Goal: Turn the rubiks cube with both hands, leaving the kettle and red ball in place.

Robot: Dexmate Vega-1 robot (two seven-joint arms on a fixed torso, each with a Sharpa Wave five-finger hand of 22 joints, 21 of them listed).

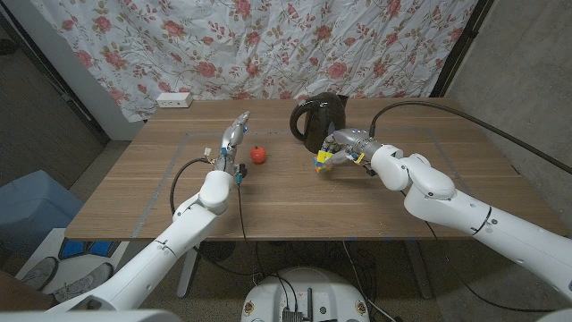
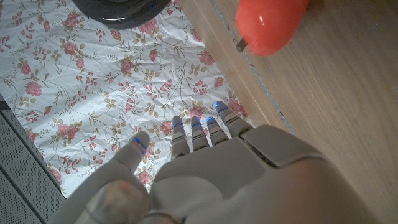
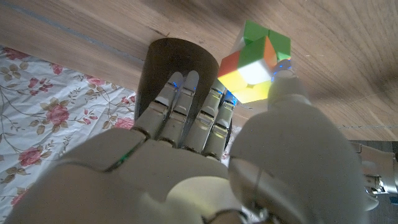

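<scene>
Wood-grain counter (image 1: 295, 201) extends beneath every item; a floral cloth (image 1: 268, 45) hangs as a backdrop behind its far edge, a white power strip (image 1: 173, 100) sits at that edge on the left arm's side, and grey wall panels close off the room at both sides.

Right hand (image 1: 344, 149): reached in from the right arm's side, positioned just in front of the black kettle (image 1: 319, 121). The rubiks cube (image 1: 323, 160) is at the fingertips of this hand, on the side toward the left hand. In the right wrist view the thumb (image 3: 287, 84) presses one face of the cube (image 3: 254, 61) and the fingers (image 3: 186, 99) extend along the opposite side, so the hand pinches the cube. Green, orange, yellow and white faces are visible. Whether the cube touches the counter cannot be determined. The kettle (image 3: 168, 65) stands directly beyond the fingers.

Left hand (image 1: 232, 143): raised over the counter, fingers extended toward the cloth and spread apart, holding nothing. The left wrist view confirms the separated fingers (image 2: 199, 134) with no object between them. The red ball (image 1: 258, 154) rests on the counter just beside this hand, between it and the cube, not touching the hand. In the left wrist view the ball (image 2: 270, 25) lies ahead of the fingertips, with the kettle base (image 2: 121, 9) further on.
</scene>
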